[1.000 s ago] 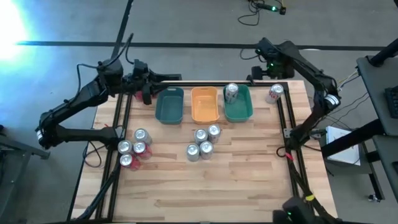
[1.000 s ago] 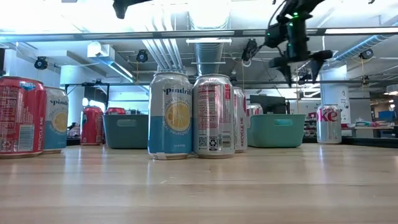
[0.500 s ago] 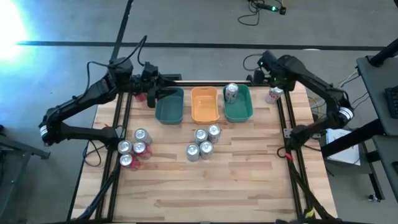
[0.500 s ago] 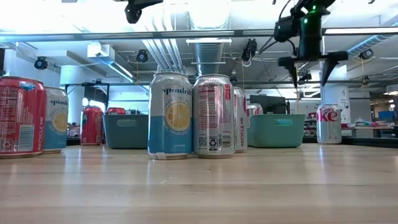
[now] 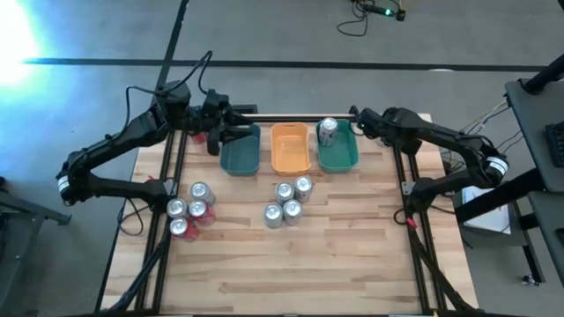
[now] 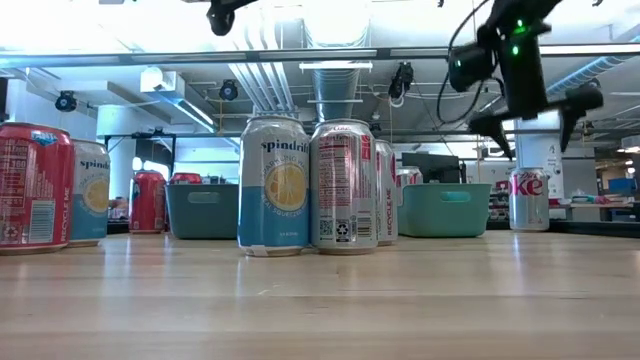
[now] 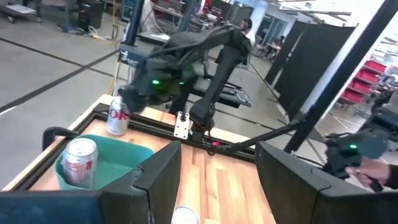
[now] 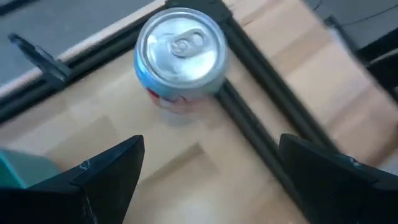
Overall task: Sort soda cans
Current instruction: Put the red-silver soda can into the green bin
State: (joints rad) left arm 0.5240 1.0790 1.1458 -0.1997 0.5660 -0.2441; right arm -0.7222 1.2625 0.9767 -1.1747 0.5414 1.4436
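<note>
Soda cans stand upright on the wooden table: one group [image 5: 188, 211] near the left edge and one group [image 5: 287, 202] in the middle. Another can [image 5: 328, 130] stands inside the green tray [image 5: 344, 154]. A silver Coke can [image 6: 527, 198] stands alone at the far right corner. My right gripper [image 6: 531, 112] hangs open above that can [image 8: 180, 53], its fingers clear of it. My left gripper [image 5: 220, 134] is open and raised at the far left end of the dark teal tray [image 5: 240, 151], holding nothing.
An orange tray [image 5: 290, 148] sits between the dark teal and the green one along the far edge. A red can [image 5: 201, 137] stands by the far left corner. Black frame rails [image 5: 407, 167] run along the table's sides.
My right gripper has come in from beyond the far edge and moved down toward the Coke can at the far right corner, staying open. My left gripper has shifted a little toward the dark teal tray. No can has moved.
</note>
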